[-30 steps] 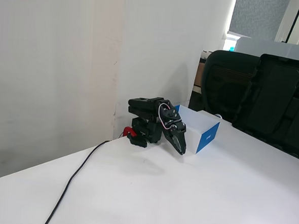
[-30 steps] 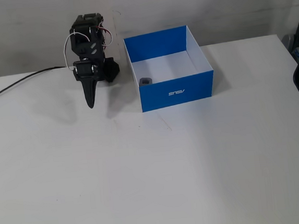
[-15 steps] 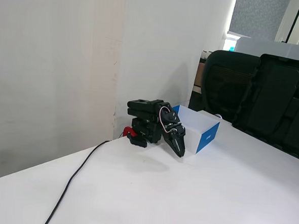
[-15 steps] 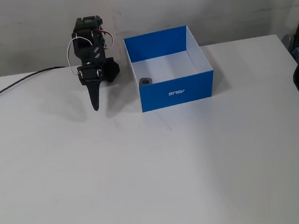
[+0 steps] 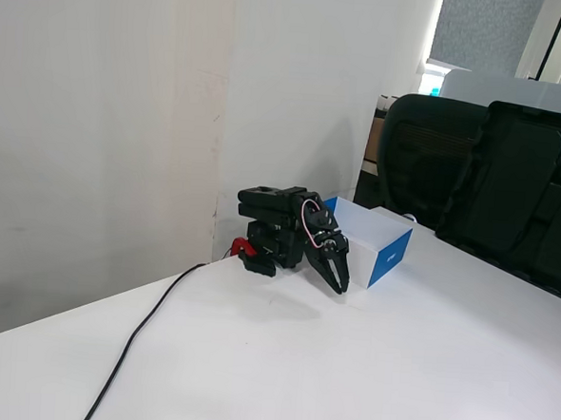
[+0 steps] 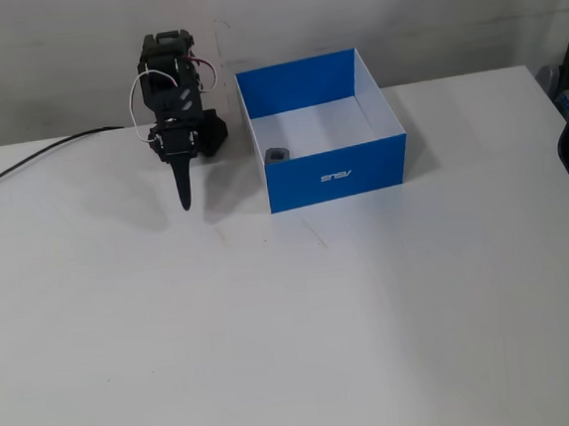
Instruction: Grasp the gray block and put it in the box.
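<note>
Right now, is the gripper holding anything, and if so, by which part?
Nothing is held. The gripper points down at the bare table beside the box with its jaws together and empty. The gray block already lies inside the box, in a corner.

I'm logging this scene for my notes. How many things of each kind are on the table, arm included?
Gray block: 1, lying inside the box
Box: 1, blue and white, open-topped
Robot arm: 1, folded, its pincer pointing down at the table and shut
Black cable: 1
Total: 4
</note>
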{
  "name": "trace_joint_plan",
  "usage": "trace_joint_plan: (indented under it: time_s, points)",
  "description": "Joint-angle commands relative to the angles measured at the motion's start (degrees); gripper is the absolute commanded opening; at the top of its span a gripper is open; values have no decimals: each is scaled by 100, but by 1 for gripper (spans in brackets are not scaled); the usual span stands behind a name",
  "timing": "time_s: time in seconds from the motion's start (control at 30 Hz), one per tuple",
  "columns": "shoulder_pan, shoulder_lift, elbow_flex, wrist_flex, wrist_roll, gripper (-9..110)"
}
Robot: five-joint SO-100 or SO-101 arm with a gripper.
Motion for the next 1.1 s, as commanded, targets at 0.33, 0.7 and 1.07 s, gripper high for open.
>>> trace_joint_plan:
  time_s: [0.33,0.7,1.07]
  points:
    - [70,62,255,-114,-26,0]
    - [44,35,246,-123,-35,0]
    - [26,35,246,-123,-35,0]
